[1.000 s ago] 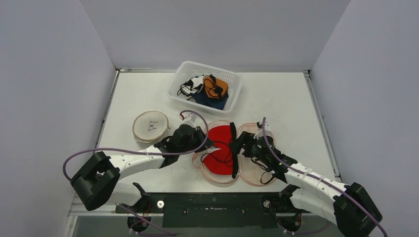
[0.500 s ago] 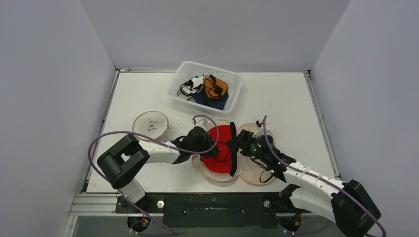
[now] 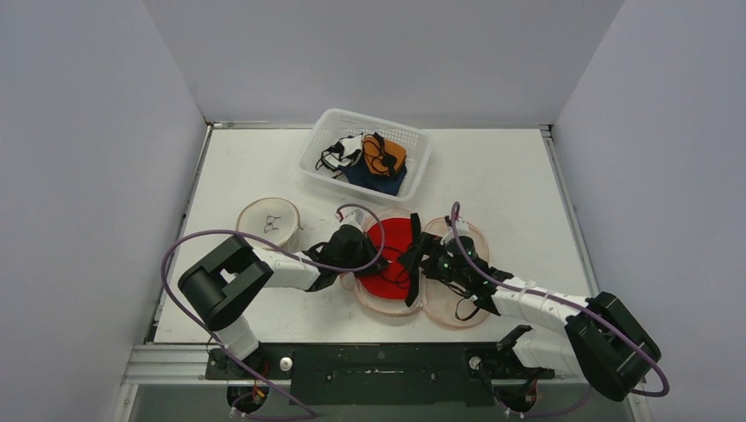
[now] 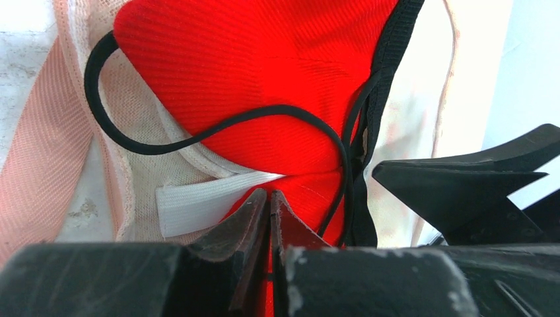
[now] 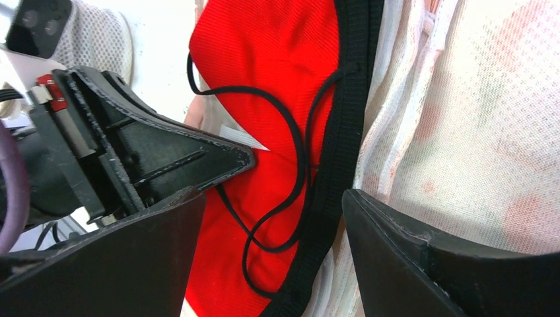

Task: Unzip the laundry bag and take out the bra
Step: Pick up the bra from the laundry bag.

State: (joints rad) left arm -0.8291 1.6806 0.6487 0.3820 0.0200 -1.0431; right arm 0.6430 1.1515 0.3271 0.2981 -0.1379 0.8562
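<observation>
red bra (image 3: 387,242) lies in the unzipped mesh laundry bag (image 3: 462,308), mid worktop (image 3: 528,176). left gripper (image 4: 267,198) has just moved in, jaws now pinched shut on its cup edge. right gripper (image 5: 274,198) jaws gape over the black band (image 5: 343,119). judged ready for withdrawal.

The bra (image 3: 389,244) is coloured bright red, edged with a black band (image 5: 342,132) and crossed by thin black straps (image 4: 290,110). The laundry bag (image 5: 475,119) is made of pale pink and white net with tiny holes. The basket (image 3: 315,145) is white with a grid of holes, and orange clothes (image 3: 388,155) and dark blue clothes (image 3: 374,181) are seen in it. The table (image 3: 510,176) is white
</observation>
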